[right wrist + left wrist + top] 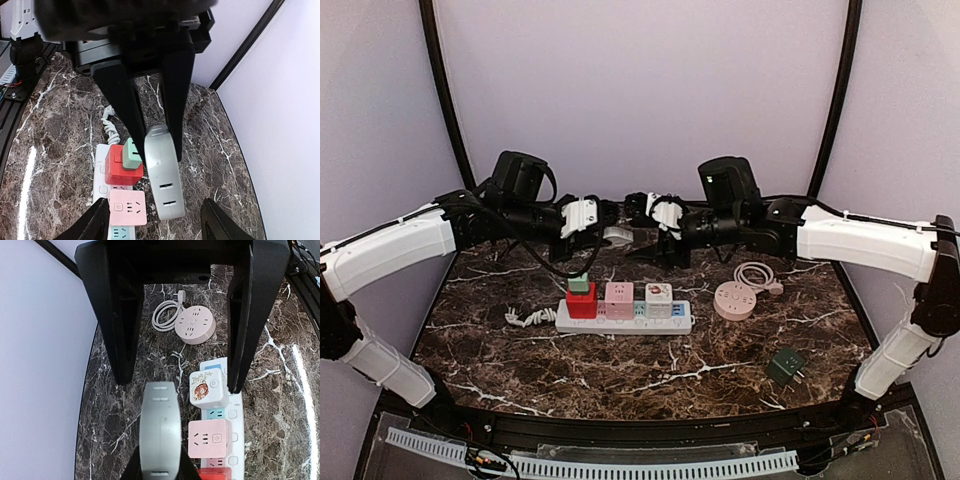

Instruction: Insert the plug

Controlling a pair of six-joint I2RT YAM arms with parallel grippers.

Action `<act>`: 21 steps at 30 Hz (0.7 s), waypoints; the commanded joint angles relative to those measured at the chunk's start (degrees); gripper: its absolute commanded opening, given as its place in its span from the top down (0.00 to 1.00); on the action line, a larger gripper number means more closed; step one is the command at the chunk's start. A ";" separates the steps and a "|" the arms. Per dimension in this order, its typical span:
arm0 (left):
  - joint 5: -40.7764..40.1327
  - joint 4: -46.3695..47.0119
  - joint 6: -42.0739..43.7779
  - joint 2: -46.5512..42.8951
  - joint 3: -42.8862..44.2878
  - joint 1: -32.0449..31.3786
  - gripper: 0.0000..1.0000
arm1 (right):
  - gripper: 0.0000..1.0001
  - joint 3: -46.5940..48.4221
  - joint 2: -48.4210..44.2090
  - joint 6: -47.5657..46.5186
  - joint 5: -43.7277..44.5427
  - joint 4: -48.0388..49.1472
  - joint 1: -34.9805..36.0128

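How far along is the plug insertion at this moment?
Done: the grey plug is off the table, clamped in the left gripper. In hand: it hangs in mid-air, the right gripper open at its far end. Left: lower it and press it into the power strip, which it does not touch.

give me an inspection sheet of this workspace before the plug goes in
surface: dark veined marble table
job's things: grey adapter held in the air, off the white power strip; on the strip sit a red cube with a green plug on top, a pink cube and a white cube
clutter: round pink socket, dark green adapter
grippers: left gripper shut on the grey adapter; right gripper open, facing it
cables: coiled white cord at the strip's left end; looped cord by the round socket
surroundings: pale walls, black poles
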 commanded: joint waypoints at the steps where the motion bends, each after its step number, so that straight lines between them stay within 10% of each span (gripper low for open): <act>1: -0.85 0.26 -6.96 -0.14 0.71 -0.16 0.99 | 0.41 2.45 2.95 1.33 2.08 4.65 0.33; 5: 0.13 0.23 -7.31 -0.10 0.74 -0.23 0.99 | 0.52 4.59 5.04 1.13 2.35 4.73 0.09; 12: 1.62 1.04 -6.63 -0.23 0.89 -0.21 0.99 | 1.00 6.03 6.95 0.70 -1.17 5.35 -0.50; 15: 2.63 2.19 -9.31 -0.73 0.70 -0.03 0.99 | 1.00 6.09 6.69 1.45 -2.58 5.12 -1.14; 16: 3.22 3.79 -10.32 -1.39 0.18 0.18 0.95 | 1.00 5.83 6.26 2.21 -3.73 5.22 -1.79; 19: 8.09 10.06 -18.09 -3.75 -2.61 2.51 0.19 | 1.00 3.67 3.83 8.52 -11.71 9.14 -5.11; 21: 10.16 14.92 -21.32 -5.09 -4.95 3.97 0.12 | 1.00 0.68 1.56 13.52 -17.10 15.14 -7.43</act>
